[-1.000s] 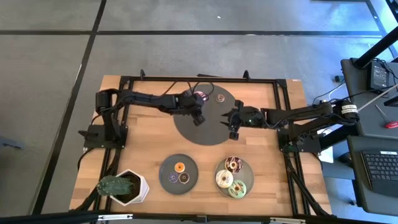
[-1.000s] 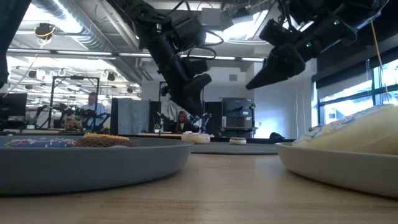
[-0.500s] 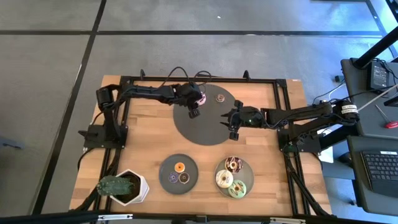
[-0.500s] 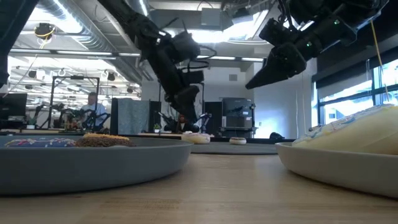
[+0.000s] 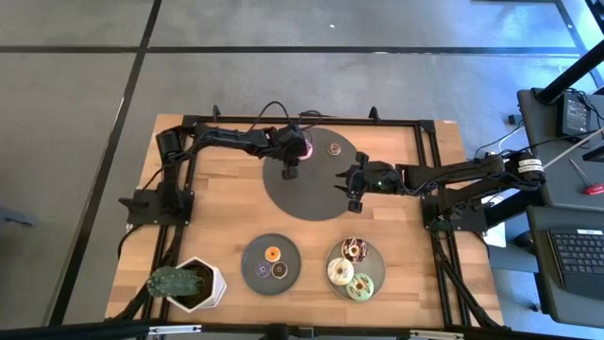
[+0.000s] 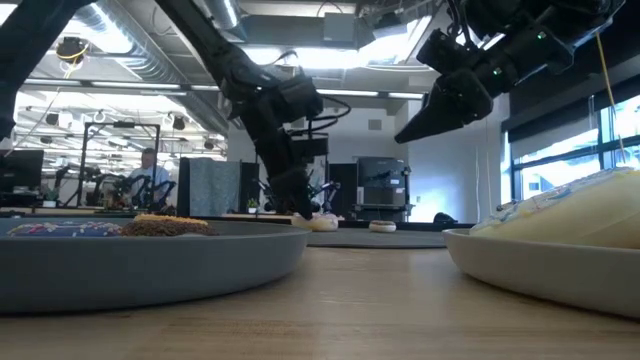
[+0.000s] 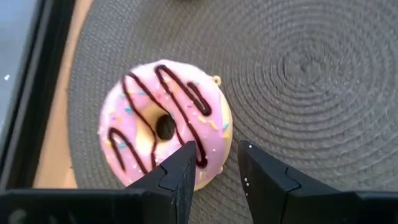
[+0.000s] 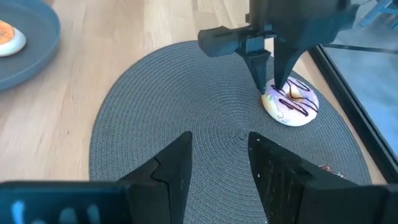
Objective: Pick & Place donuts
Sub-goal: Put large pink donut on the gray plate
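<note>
A pink donut (image 7: 165,121) with chocolate stripes lies flat on the round grey woven mat (image 5: 307,189), at its far left. My left gripper (image 7: 216,163) is open and points steeply down at the donut's near rim (image 8: 277,98), one finger over the ring and one just outside it. A small brown donut (image 5: 333,148) lies on the mat to the right. My right gripper (image 5: 351,189) hangs open above the mat's right side, holding nothing. My left gripper's fingertips (image 8: 266,87) stand at the pink donut's near rim (image 7: 211,167), coming from above and slanting down. I cannot tell whether they touch it. The donut lies flat on the mat.
Near the front edge stand two grey plates: one (image 5: 255,253) with three mini donuts, one (image 5: 373,274) with three larger donuts. A potted cactus (image 5: 184,283) stands at the front left. Black frame rails (image 5: 302,120) run around the tabletop.
My left gripper has swung toward the table's far edge and sunk down to the pink donut, rolling its wrist as it went. The donut and my right gripper have kept still.
</note>
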Motion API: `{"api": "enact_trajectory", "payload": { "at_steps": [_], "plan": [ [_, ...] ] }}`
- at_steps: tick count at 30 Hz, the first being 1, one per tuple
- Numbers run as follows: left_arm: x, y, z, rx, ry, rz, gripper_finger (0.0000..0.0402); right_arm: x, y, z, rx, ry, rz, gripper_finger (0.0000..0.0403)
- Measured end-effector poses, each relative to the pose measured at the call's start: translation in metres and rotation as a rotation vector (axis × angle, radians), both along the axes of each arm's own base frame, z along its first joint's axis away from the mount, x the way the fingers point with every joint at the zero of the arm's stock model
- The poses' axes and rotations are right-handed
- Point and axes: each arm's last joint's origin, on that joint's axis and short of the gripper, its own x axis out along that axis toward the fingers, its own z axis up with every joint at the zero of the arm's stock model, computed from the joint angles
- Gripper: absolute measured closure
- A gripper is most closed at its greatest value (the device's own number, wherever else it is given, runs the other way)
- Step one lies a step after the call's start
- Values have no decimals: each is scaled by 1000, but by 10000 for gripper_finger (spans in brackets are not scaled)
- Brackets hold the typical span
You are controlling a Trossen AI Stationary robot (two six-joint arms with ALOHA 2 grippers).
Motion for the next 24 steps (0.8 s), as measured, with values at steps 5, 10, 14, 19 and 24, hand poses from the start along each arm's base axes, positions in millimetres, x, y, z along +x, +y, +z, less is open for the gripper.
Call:
{"api": "enact_trajectory", "payload": {
  "at_steps": [5,10,14,19,24],
  "plan": [
    [1,1,-4,1,3,5,286,0,0,0,-8,3,5,245],
    [2,1,-8,25,26,5,296,0,0,0,-8,3,5,245],
    [3,2,-13,52,41,25,315,0,0,0,-8,4,5,245],
    [6,-3,-14,134,80,65,361,0,0,0,-8,3,5,245],
    [11,-13,-8,244,131,49,394,0,0,0,-8,4,5,245]
  ]
}}
